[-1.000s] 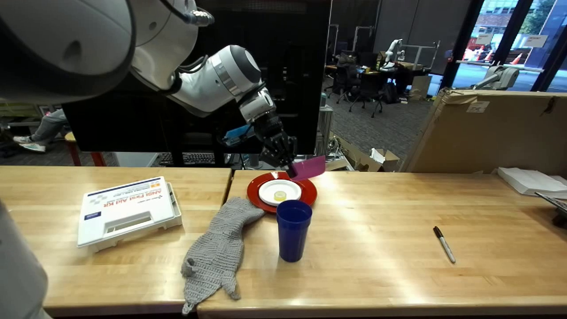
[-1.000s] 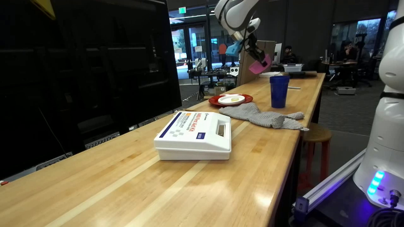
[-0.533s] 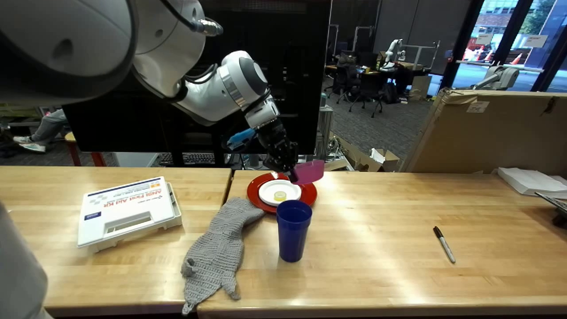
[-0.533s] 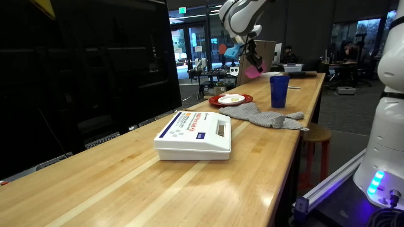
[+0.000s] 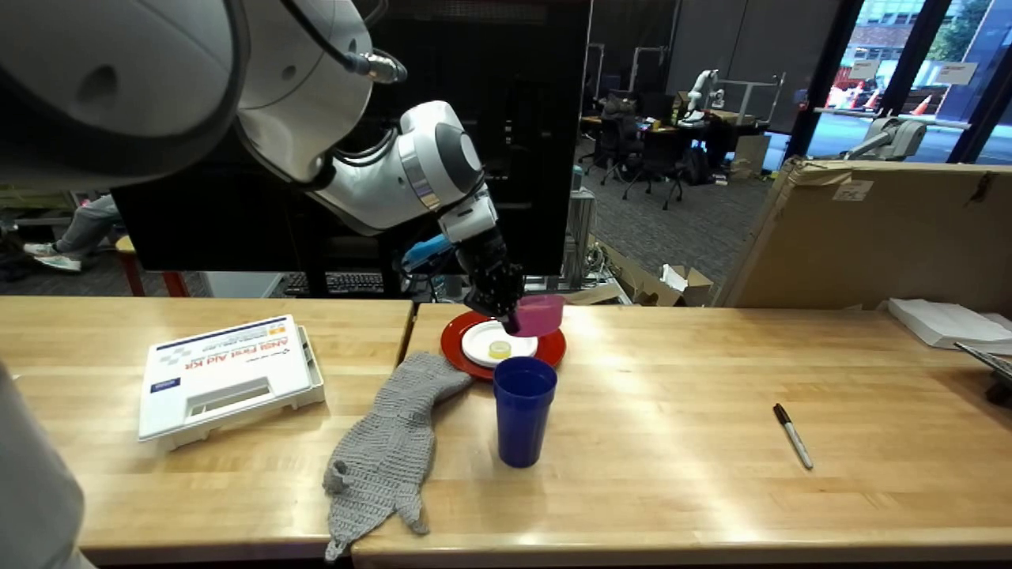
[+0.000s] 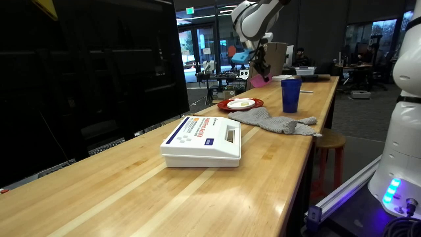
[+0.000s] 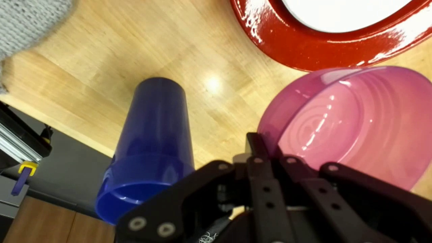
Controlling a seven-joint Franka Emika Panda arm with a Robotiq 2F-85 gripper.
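Loosely spread in an exterior view, a gray knitted cloth (image 5: 386, 450) with coarse, chunky stitches reaches the near edge of the pale wooden table (image 5: 672, 458), lying over the seam across its top. A little farther in, right of the cloth, a blue cup (image 5: 522, 423) stands upright, glossy plastic that narrows toward its base below a wider collar. Well to the right lies a slim marker (image 5: 793, 436), slantwise, with black cap and pale barrel, any print too small to read. Left of the seam, well in from the near edge, sits a boxy white plastic case (image 5: 225, 373) with a handle slot; red letters on its lid say "ANSI First Aid Kit", while smaller lines beside a navy stripe and orange patch blur. Near the far edge, a shiny round red plate (image 5: 552, 352) carries a smaller white plate (image 5: 478, 345), and on that sits a small yellowish round piece (image 5: 500, 349). The pink bowl (image 7: 347, 121), smooth translucent plastic with concentric rings inside, is off the table, tilted, near the red plate; in the wrist view the gripper (image 7: 268, 148) has its fingers clamped on the bowl's wall. Also by the far edge, at the right, rests a flat white stack (image 5: 949, 322); behind that edge rises a large brown cardboard box (image 5: 877, 245) bearing a pale label (image 5: 855, 190), illegible.
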